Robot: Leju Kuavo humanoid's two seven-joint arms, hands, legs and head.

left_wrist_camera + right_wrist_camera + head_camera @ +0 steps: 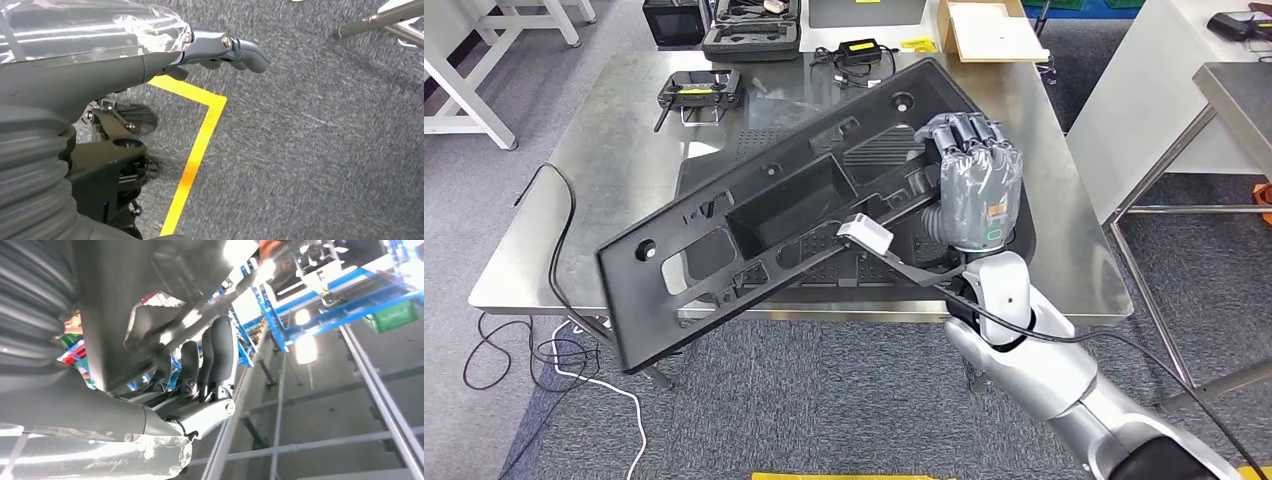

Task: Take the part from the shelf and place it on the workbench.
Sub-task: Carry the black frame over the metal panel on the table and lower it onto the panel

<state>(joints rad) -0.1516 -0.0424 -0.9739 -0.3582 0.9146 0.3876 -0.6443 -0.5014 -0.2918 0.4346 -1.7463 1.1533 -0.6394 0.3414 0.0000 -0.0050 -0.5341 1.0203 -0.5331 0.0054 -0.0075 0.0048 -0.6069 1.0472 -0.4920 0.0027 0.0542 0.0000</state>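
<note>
While the right hand (972, 178) grips the long black moulded panel (774, 215) tilted over the workbench (594, 180), a second panel (844, 265) lies beneath; left hand (220, 50) hangs with fingers extended, holding nothing.

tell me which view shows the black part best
The head view: the whole part shows, tilted over the workbench, held by the right hand. The right wrist view gives a dark close-up slab; the left wrist view faces floor.

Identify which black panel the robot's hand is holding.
The upper black panel, tilted and gripped by the right hand; the other panel lies flat on the steel table.
</note>
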